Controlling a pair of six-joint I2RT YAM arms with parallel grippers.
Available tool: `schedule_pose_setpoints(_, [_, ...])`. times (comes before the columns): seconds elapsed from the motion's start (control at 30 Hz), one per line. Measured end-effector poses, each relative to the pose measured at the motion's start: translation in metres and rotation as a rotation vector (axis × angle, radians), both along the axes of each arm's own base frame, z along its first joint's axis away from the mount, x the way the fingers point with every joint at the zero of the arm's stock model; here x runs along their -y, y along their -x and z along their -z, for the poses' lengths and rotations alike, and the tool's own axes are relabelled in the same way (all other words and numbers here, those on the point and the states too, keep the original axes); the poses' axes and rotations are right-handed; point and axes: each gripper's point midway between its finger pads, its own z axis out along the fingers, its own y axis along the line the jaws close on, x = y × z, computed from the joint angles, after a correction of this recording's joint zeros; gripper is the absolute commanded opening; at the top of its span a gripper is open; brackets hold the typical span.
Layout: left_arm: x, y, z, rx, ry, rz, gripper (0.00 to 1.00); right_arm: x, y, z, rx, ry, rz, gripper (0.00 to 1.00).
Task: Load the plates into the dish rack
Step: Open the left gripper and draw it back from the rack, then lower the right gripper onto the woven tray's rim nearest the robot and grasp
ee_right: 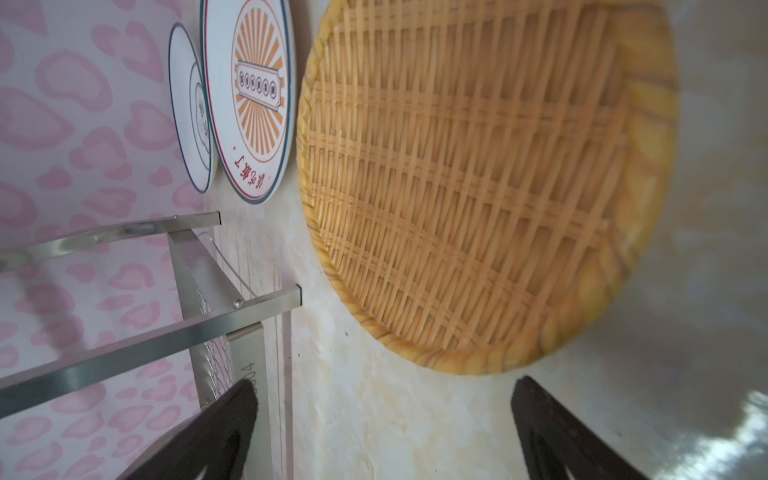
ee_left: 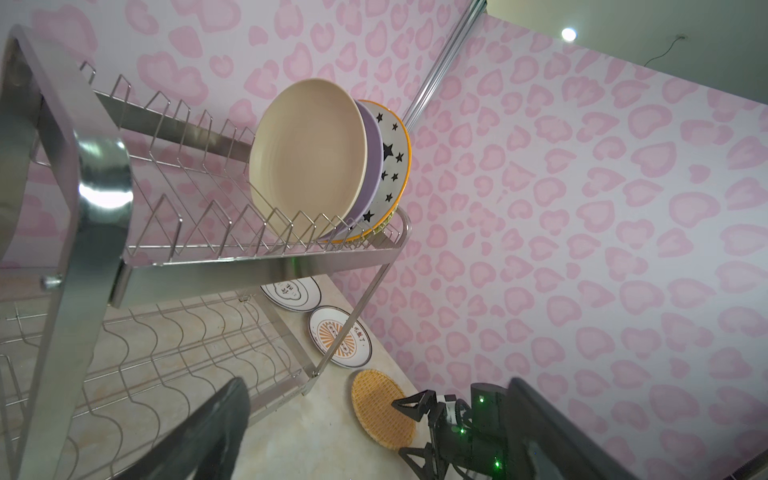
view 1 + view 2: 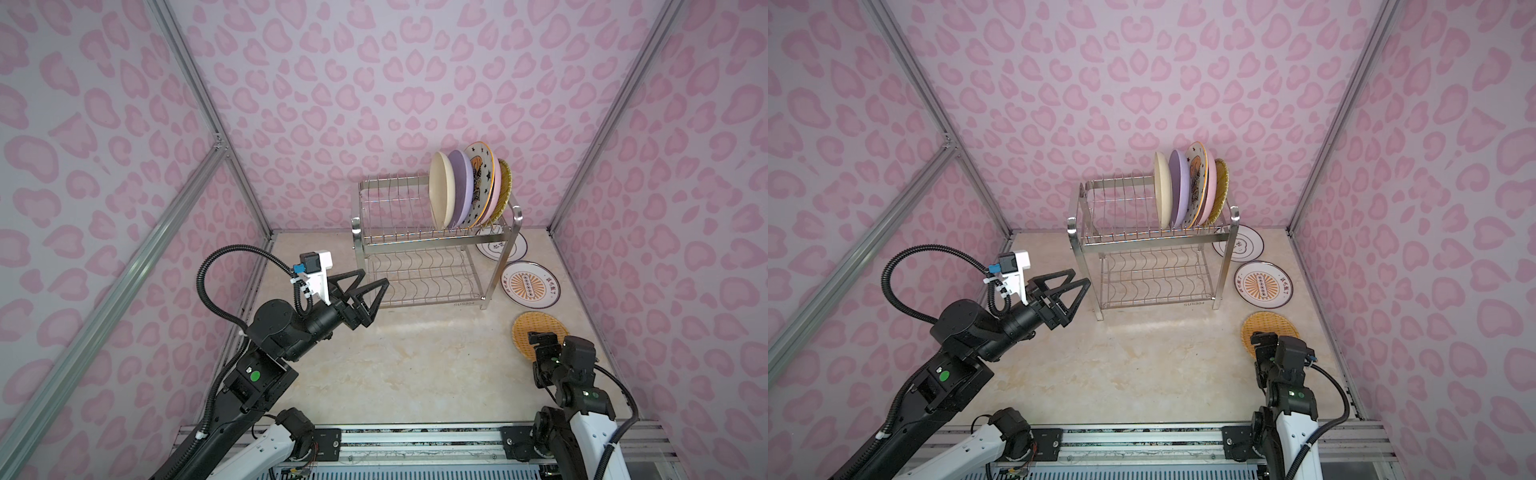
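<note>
Right gripper (image 1: 384, 384), spread, empty, near lower-right wicker plate (image 3: 540, 326); left gripper (image 3: 374, 277) spread. Dish rack (image 3: 415, 244) top tier: five plates (image 3: 442, 191); pink plate (image 3: 1211, 187) only in top views.

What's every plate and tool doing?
cream plate: racked, standing
lilac plate: racked, standing
star plate: racked, standing
pink plate: racked, standing
racked wicker plate: standing
table wicker plate: lying flat
sunburst plate: lying flat
far printed plate: lying flat
left tool: open
right tool: open
</note>
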Motion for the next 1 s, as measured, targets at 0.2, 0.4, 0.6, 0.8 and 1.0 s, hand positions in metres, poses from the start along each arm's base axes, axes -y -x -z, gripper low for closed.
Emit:
schedule_pose_setpoints(0.2, [0.014,-0.007,0.031,-0.093,-0.032,0.042,0.97,0.013,0.002,0.001,0.074,-0.038,0.145,0.76])
schedule_pose_setpoints(0.4, [0.016,-0.006,0.031,-0.092,-0.033,0.059,0.97,0.016,0.005,0.016,0.043,-0.062,0.195,0.69])
schedule_pose_setpoints(0.6, [0.017,-0.007,0.033,-0.095,-0.036,0.058,0.97,0.010,0.006,0.025,-0.042,-0.082,0.168,0.70])
schedule_pose_setpoints(0.8, [0.018,-0.010,0.040,-0.111,-0.046,0.050,0.97,0.013,-0.004,-0.028,0.085,-0.018,0.137,0.70])
schedule_pose_setpoints(1.0, [0.019,-0.013,0.040,-0.115,-0.049,0.042,0.97,0.004,0.008,-0.008,-0.011,-0.047,0.118,0.69])
